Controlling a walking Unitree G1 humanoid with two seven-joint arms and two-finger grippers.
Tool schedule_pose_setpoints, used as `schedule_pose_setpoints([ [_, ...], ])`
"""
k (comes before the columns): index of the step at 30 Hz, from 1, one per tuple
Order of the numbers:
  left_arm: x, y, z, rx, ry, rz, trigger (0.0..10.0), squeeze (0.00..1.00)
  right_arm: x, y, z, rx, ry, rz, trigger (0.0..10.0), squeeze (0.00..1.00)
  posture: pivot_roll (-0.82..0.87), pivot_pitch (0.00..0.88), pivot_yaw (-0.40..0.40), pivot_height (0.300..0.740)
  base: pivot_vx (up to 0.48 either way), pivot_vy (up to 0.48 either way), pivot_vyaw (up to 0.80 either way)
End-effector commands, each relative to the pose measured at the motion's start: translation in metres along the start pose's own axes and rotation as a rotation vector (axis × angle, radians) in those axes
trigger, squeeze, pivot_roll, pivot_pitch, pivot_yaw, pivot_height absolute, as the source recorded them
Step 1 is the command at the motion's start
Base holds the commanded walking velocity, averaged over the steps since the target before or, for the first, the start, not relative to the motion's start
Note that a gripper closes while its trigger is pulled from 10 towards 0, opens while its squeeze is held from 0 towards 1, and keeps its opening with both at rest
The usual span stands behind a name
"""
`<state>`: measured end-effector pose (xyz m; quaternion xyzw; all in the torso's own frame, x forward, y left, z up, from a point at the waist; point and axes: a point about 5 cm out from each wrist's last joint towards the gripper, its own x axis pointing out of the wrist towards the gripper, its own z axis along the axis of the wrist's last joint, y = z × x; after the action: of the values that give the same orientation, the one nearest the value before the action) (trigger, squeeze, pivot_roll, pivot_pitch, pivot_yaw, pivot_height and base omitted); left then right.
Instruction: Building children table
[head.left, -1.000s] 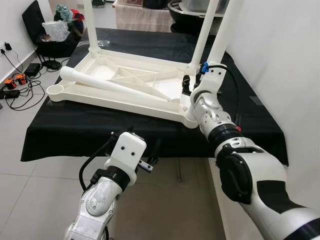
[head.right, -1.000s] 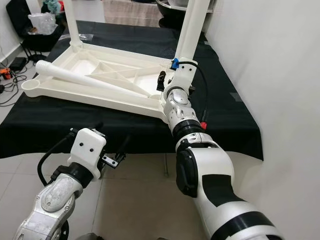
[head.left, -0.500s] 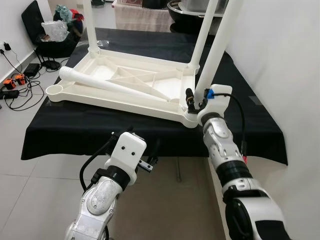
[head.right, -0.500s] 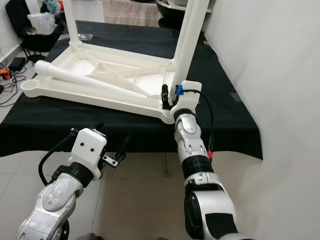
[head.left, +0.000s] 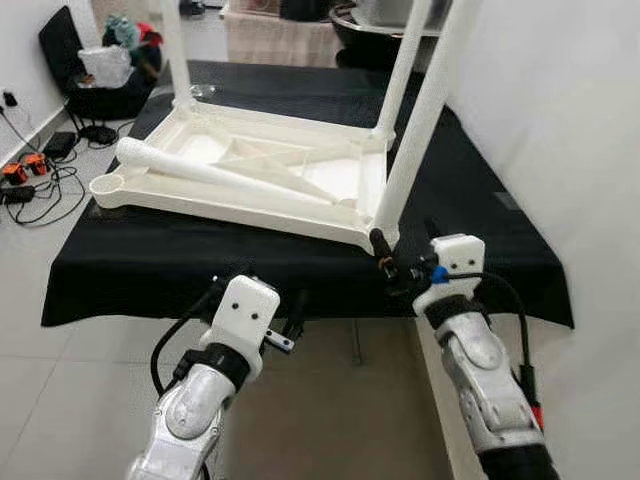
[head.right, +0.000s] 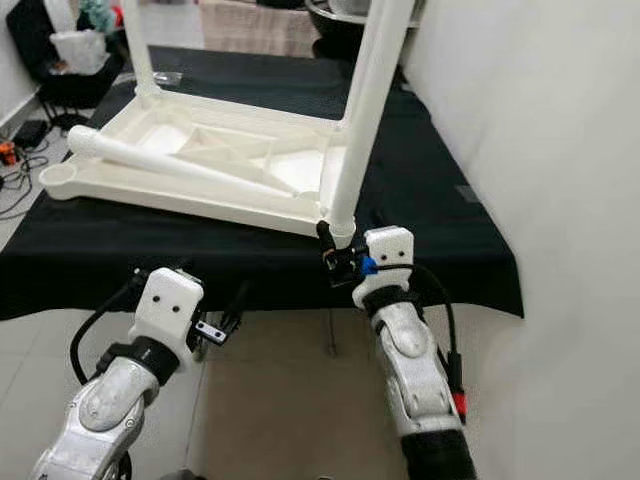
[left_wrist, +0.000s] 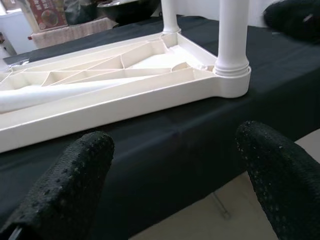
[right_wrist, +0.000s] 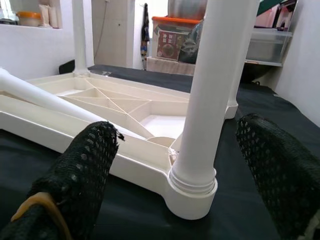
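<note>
So the upside-down white plastic children's table (head.left: 250, 175) sits on a black-cloth-covered tabletop (head.left: 150, 265), three legs standing up and a loose white tapered leg (head.left: 210, 175) lying across its underside. The right gripper (right_wrist: 175, 165) hangs spread wide and empty, with the near corner leg (right_wrist: 210, 95) dead ahead at 12 o'clock. The left gripper (left_wrist: 175, 165) is spread too, off the cloth's near edge, with that corner leg at about 1 o'clock.

Black cloth (head.left: 150, 265) over worktable; cables (head.left: 30, 180) on tiled floor; dark chair (head.left: 75, 70) with clutter.
</note>
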<state>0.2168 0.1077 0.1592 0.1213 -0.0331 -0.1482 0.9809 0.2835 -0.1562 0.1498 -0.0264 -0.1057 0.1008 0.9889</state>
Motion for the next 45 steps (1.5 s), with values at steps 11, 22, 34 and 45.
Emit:
schedule_pose_setpoints([
  [11,-0.007,-0.001,-0.007,-0.046,0.026,0.006,10.0,0.00,-0.023,-0.001,0.002,-0.021,0.061,-0.057,10.0,0.00,0.03,0.030,-0.088,0.740,0.000,0.000,-0.38],
  [22,-0.008,0.007,0.001,-0.030,-0.012,0.045,10.0,0.00,-0.019,0.000,0.009,-0.013,0.060,-0.079,10.0,0.00,0.04,0.010,-0.093,0.740,0.227,0.000,0.00],
  [34,-0.006,0.006,0.002,-0.021,-0.014,0.037,10.0,0.00,-0.020,-0.029,0.006,-0.016,0.110,-0.287,10.0,0.00,0.04,0.016,-0.091,0.740,0.291,0.000,0.00],
  [45,-0.005,0.010,0.002,-0.038,-0.006,0.064,10.0,0.00,-0.028,-0.076,0.004,-0.158,0.181,-0.585,10.0,0.00,0.04,0.021,-0.090,0.740,0.000,0.000,0.00],
])
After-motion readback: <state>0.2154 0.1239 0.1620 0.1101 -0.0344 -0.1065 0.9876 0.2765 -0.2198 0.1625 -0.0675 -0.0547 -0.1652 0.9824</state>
